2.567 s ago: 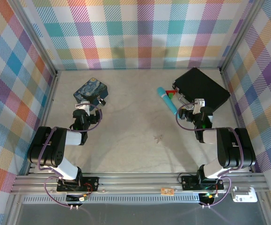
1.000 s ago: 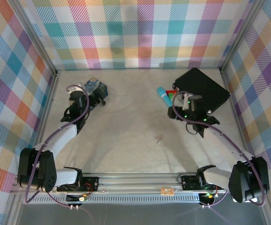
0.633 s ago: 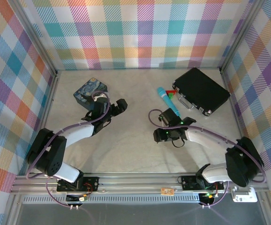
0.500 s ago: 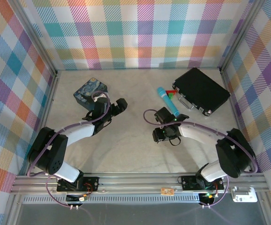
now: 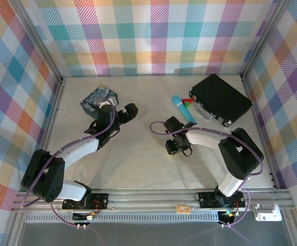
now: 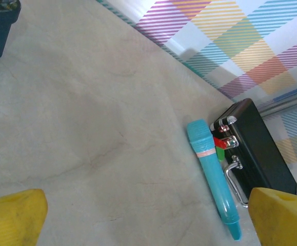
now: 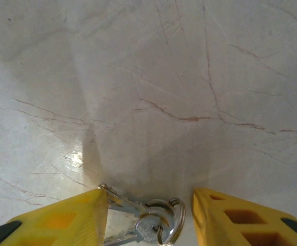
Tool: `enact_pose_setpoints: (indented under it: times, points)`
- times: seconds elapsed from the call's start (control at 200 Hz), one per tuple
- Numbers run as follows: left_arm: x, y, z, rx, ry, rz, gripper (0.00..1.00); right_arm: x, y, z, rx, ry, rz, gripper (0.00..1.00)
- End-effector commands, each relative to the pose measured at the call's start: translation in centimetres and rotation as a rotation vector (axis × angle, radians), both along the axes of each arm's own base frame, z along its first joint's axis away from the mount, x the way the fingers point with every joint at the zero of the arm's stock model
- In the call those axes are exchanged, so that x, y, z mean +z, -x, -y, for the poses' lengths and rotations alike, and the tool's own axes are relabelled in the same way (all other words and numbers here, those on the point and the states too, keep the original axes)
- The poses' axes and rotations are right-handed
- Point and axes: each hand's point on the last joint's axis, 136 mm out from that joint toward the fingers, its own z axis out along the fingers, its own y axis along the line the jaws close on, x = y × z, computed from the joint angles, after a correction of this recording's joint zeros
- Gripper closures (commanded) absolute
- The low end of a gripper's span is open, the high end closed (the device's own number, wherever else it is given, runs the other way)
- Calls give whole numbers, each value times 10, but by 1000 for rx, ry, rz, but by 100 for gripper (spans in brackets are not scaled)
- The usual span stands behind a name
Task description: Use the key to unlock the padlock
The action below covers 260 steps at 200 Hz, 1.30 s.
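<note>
Having swung inward, the right pincer (image 7: 148, 201) now straddles the key (image 7: 147, 226)

Looking down on a flat, pale beige table top (image 5: 138, 169) with thin brown cracks like marble. Seeing tall walls (image 5: 153, 36) of bright checked cloth in pink, blue, orange, purple and white squares, standing at the back and on both sides. Noticing shiny silver metal posts (image 5: 43, 46) leaning up in the corners, and a long grey metal rail (image 5: 148, 197) running along the near edge. Catching soft light coming down and making a small bright spot (image 7: 75, 154) on the table top.
</note>
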Motion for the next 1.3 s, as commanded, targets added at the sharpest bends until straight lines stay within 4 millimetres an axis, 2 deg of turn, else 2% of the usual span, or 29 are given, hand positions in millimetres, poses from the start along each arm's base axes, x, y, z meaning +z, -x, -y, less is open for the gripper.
enact_pose_setpoints:
  times: [0.0,0.13,0.315,0.45,0.58,0.7,1.04,1.145,1.295]
  points:
    - [21,-4,2,-18,7,50,0,-9,13,2,1,-4,-38,56]
    - [28,-7,11,-44,44,58,0,-12,16,5,-16,-3,-47,64]
    - [26,-6,12,-45,56,47,0,-10,24,6,-63,-26,-71,83]
    - [24,-4,11,-43,60,41,0,-5,25,6,-119,-52,-62,89]
    - [24,-3,12,-49,61,38,0,4,16,11,-155,-59,-7,95]
    - [24,-3,12,-53,54,39,0,16,6,1,-164,-141,17,100]
    - [11,9,20,-122,66,3,0,41,-22,-22,-175,-357,67,100]
    - [4,15,31,-165,124,-33,1,52,-30,-26,-200,-443,69,100]
    - [1,24,57,-241,211,-53,7,78,-41,-26,-217,-577,116,100]
